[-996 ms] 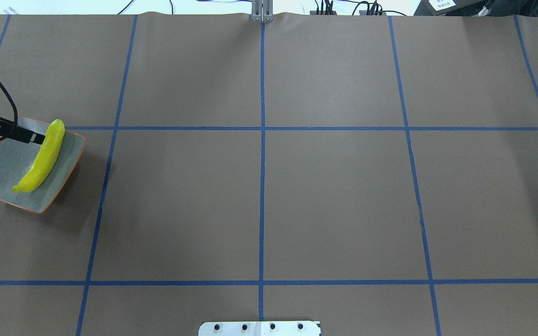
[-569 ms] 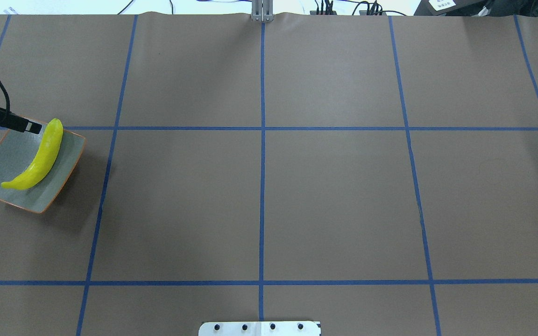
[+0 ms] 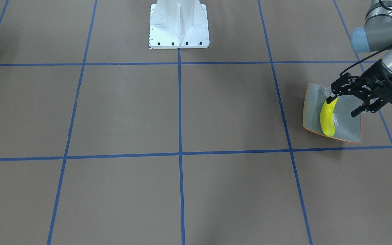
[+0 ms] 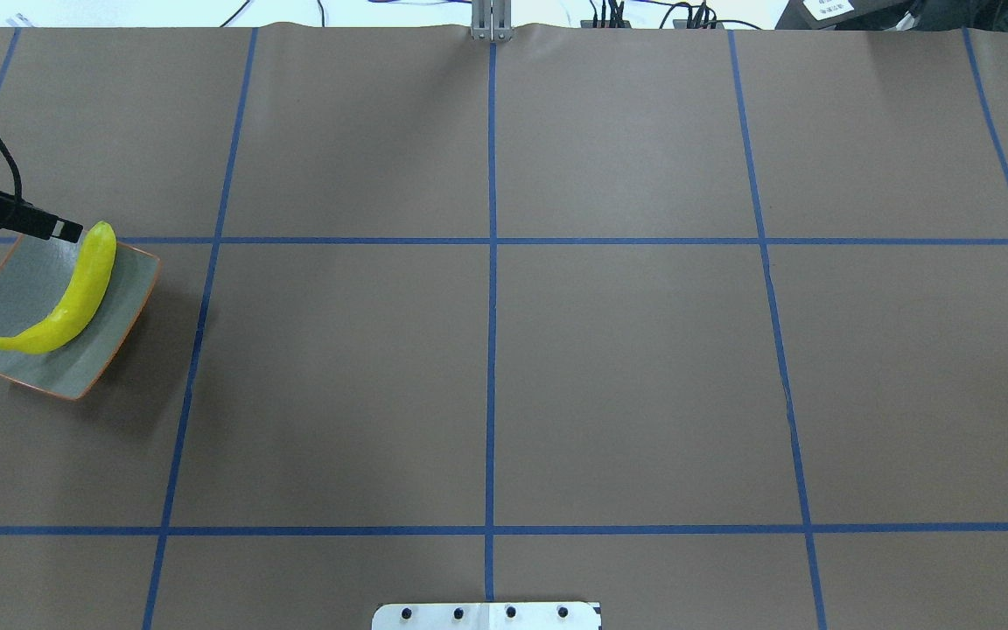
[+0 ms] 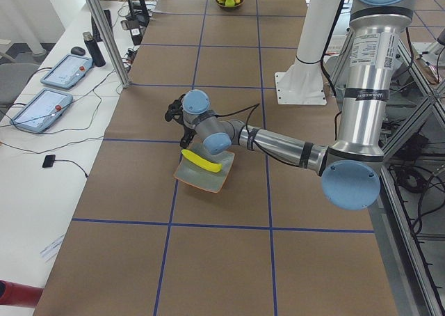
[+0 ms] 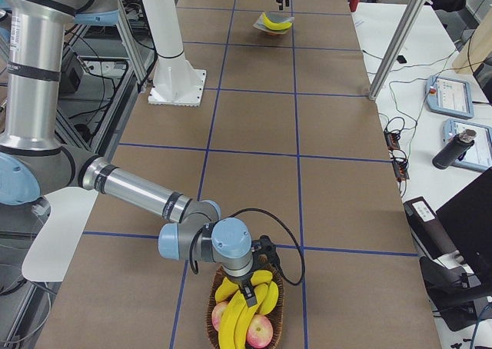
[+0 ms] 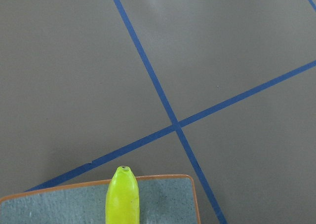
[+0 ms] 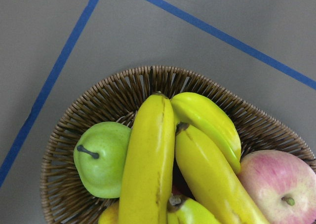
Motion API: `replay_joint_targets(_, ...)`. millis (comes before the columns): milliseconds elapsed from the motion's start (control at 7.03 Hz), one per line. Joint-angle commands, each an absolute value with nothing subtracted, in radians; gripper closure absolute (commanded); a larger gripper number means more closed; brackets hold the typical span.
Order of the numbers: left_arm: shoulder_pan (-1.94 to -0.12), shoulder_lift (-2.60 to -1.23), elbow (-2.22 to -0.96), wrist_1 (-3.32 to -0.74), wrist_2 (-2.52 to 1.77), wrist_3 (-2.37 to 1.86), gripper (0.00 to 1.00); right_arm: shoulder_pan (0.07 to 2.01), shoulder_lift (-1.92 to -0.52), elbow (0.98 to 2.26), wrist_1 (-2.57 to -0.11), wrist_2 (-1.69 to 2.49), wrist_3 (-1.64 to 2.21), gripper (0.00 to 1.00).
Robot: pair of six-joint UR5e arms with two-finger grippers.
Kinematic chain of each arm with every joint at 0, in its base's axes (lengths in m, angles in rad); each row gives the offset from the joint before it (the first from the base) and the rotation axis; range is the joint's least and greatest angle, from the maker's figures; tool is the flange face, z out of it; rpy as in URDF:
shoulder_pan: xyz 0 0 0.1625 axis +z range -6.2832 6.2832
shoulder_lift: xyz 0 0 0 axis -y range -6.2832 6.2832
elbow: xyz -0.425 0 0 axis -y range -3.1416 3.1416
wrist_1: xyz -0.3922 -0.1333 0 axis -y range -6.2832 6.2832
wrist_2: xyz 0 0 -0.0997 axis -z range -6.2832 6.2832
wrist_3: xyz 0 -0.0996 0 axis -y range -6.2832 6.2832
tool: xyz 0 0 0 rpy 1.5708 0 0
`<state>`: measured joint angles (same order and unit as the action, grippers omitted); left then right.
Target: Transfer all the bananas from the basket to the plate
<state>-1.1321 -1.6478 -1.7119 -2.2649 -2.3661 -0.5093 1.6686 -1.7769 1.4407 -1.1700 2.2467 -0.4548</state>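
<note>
Brown taped table [image 4: 556, 350]; glossy yellow banana [image 4: 75, 297] on grey-green plate [image 4: 14, 289]; left fingers [image 3: 358, 111] apart; right fingers [image 6: 247, 291] unclear

The basket [image 8: 59, 150] is rough woven wicker; the bananas [image 8: 148, 160] are smooth and glossy, possibly plastic. The plate [image 3: 345, 127] looks glazed, shiny. Matt brown paper sheeting [image 4: 626, 376] carries blue tape [image 4: 491, 350].

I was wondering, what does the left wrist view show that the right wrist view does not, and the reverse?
Only the left wrist view shows the plate, one corner of it with the end of a banana on it. Only the right wrist view shows the basket, holding bananas, a green pear and an apple. Both show the brown table with blue tape lines.
</note>
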Motion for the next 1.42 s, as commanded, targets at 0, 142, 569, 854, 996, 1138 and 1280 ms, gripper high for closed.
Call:
replay_joint_targets(0,-1.134,-1.646,-1.716,-2.269,-2.364,-0.508,0.00,1.671,-1.782,1.443,-1.140,2.252,-0.256,0.10)
replay_joint_targets(142,-1.134,-1.646,-1.717,-2.269,-2.361,-0.508,0.00,1.671,-1.811,1.453,-1.138,2.243,-0.220,0.15)
replay_joint_targets(569,-1.132,-1.646,-1.718,-2.273,-2.361,-0.508,0.00,1.667,-1.879,1.466,-1.017,2.171,-0.138,0.16)
replay_joint_targets(854,-1.132,-1.647,-1.718,-2.273,-2.359,-0.508,0.00,1.642,-1.888,1.465,-0.970,2.146,-0.143,0.15)
replay_joint_targets(996,-1.132,-1.647,-1.718,-2.273,-2.359,-0.508,0.00,1.616,-1.888,1.471,-0.968,2.146,-0.129,0.15)
replay_joint_targets(1138,-1.132,-1.646,-1.718,-2.273,-2.359,-0.506,0.00,1.597,-1.894,1.500,-0.968,2.146,-0.106,0.13)
replay_joint_targets(1280,-1.132,-1.644,-1.718,-2.275,-2.359,-0.506,0.00,1.577,-1.919,1.538,-0.972,2.143,-0.079,0.13)
